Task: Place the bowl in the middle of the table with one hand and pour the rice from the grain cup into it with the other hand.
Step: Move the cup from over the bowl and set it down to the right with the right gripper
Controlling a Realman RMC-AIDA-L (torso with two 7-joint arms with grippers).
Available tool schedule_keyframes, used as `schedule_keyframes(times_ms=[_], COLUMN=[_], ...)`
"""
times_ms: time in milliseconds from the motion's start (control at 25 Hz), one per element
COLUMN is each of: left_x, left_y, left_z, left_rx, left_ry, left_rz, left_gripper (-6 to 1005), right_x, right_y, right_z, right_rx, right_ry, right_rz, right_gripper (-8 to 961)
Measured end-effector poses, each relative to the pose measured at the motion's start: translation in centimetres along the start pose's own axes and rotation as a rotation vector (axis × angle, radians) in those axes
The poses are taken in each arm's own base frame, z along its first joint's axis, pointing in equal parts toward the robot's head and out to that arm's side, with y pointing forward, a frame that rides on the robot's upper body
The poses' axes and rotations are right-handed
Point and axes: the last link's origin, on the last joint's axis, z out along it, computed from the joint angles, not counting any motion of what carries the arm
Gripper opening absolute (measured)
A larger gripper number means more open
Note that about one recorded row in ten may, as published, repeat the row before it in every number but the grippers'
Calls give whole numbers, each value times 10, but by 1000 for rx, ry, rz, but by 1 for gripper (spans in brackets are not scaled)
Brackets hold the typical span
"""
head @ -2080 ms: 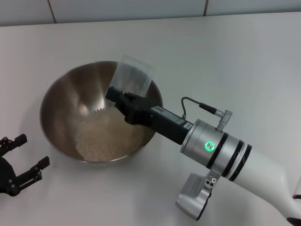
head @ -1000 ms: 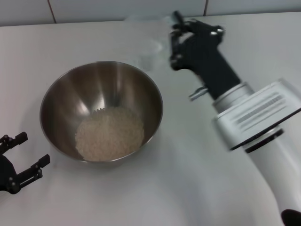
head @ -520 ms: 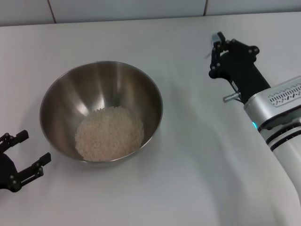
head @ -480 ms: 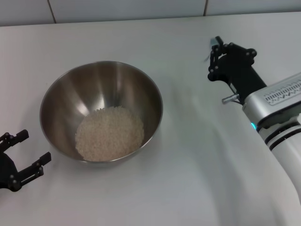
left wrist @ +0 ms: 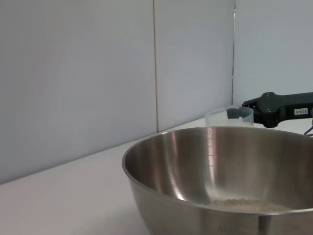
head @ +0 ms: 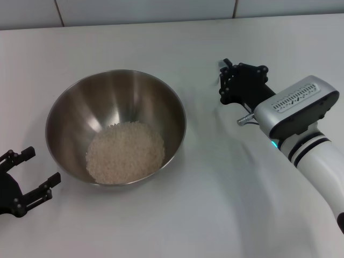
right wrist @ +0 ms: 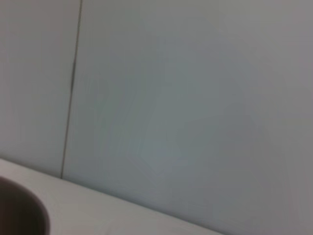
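Note:
The steel bowl [head: 115, 126] stands on the white table [head: 177, 215], left of the middle, with a heap of rice [head: 125, 151] in its bottom. It also shows in the left wrist view [left wrist: 220, 176]. My right gripper [head: 223, 83] is to the right of the bowl, apart from it, low over the table. In the left wrist view its black fingers [left wrist: 274, 108] are closed on the clear grain cup [left wrist: 229, 117], which is upright and looks empty. In the head view the gripper hides the cup. My left gripper [head: 24, 180] is open and empty near the table's front left corner.
A pale tiled wall [head: 161, 11] runs along the table's far edge. Bare tabletop lies in front of the bowl and between the bowl and my right gripper. The right wrist view shows mostly wall.
My right gripper moved the cup away from over the bowl, swung right toward the back, then came nearer and a little left. The bowl, rice and left gripper have not moved.

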Motion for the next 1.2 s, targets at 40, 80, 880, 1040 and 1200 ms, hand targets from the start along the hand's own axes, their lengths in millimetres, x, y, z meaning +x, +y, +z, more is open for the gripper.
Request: schedule_keyframes(times_ms=[40, 80, 880, 1040, 1200], left_x=[0, 0, -1, -1, -1], left_y=[0, 0, 0, 0, 0], left_z=[0, 0, 1, 1, 1], left_rx=[0, 0, 5, 6, 6], left_ry=[0, 0, -6, -7, -7], left_rz=[0, 0, -2, -2, -1], left_gripper=[802, 802, 802, 802, 802], right_x=[0, 1, 9, 13, 16], right_y=[1, 2, 16, 15, 16], right_z=[1, 1, -2, -5, -11], right_rx=[-7, -14, -87, -81, -74], right_ry=[5, 10, 59, 68, 71], right_rz=[-5, -9, -39, -34, -20], right_gripper=[107, 107, 123, 179, 253])
